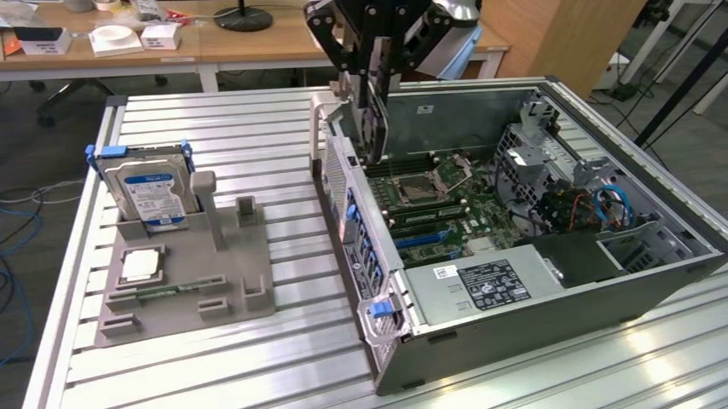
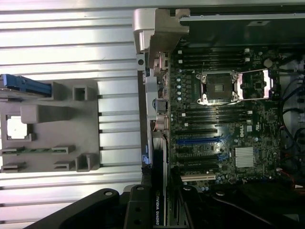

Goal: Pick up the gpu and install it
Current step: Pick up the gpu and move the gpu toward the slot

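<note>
My gripper (image 1: 373, 60) hangs at the top of the exterior view, shut on the gpu (image 1: 371, 119). The card hangs on edge, its lower end just inside the open computer case (image 1: 637, 281), close to the wall on the exterior view's left. In the wrist view the gpu (image 2: 159, 143) runs edge-on away from the gripper (image 2: 159, 205), with its silver end bracket (image 2: 159, 31) at the far end and a printed label near the fingers (image 2: 138, 210). Beside it lies the motherboard (image 2: 224, 119) with blue expansion slots (image 2: 200, 141).
A grey parts holder (image 1: 228, 281) on the slatted metal table (image 1: 228, 128) carries a blue-labelled hard drive (image 1: 153, 192), a processor chip (image 1: 139, 266) and a narrow memory stick (image 1: 153, 296). The case's power supply (image 1: 483, 281) and drive cage (image 1: 643, 247) sit toward the front.
</note>
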You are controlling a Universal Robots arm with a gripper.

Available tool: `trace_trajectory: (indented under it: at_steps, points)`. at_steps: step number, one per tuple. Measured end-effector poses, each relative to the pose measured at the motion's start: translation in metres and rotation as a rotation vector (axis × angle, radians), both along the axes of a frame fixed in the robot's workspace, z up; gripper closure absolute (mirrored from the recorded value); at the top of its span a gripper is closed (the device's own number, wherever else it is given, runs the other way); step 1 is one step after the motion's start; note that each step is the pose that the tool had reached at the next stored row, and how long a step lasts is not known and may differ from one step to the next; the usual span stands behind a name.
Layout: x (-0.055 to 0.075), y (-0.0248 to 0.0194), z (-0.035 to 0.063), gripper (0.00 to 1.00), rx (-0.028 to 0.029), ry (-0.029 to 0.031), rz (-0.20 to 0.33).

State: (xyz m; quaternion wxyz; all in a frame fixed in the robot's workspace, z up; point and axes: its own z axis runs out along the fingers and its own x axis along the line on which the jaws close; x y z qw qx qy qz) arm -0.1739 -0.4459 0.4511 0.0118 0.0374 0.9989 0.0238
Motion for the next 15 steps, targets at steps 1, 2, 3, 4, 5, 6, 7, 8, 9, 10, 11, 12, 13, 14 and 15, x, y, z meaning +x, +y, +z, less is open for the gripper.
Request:
trace_trajectory:
  at_steps: [1,2,3,4,5,6,7,8,9,10,11,12,13,14,15]
  points:
    - [0.001,0.0000,0.0000,0.74,0.0000,0.0000,0.000]
    - [0.001,0.0000,0.0000,0.74,0.0000,0.0001,0.000]
    - [0.002,0.0000,0.0000,0.74,0.0001,0.0000,0.000]
    - [0.003,0.0000,0.0000,0.74,0.0000,0.0000,0.000]
    - [0.004,0.0000,0.0000,0.74,0.0000,0.0000,0.000]
    - [0.005,0.0000,0.0000,0.74,0.0001,0.0000,0.000]
    - [0.006,0.0000,0.0000,0.74,0.0000,0.0000,0.000]
    - [0.007,0.0000,0.0000,0.74,0.0000,0.0000,0.000]
    - [0.008,0.0000,0.0000,0.74,0.0000,0.0000,0.000]
    - [0.009,0.0000,0.0000,0.74,0.0001,0.0000,0.000]
    - [0.010,0.0000,0.0000,0.74,0.0000,0.0001,0.000]
    - [0.012,0.0000,0.0000,0.74,0.0000,0.0000,0.000]
    - [0.013,0.0000,0.0000,0.74,0.0000,0.0000,0.000]
    - [0.014,0.0000,0.0000,0.74,0.0000,0.0000,0.000]
    - [0.015,0.0000,0.0000,0.74,0.0000,0.0001,0.000]
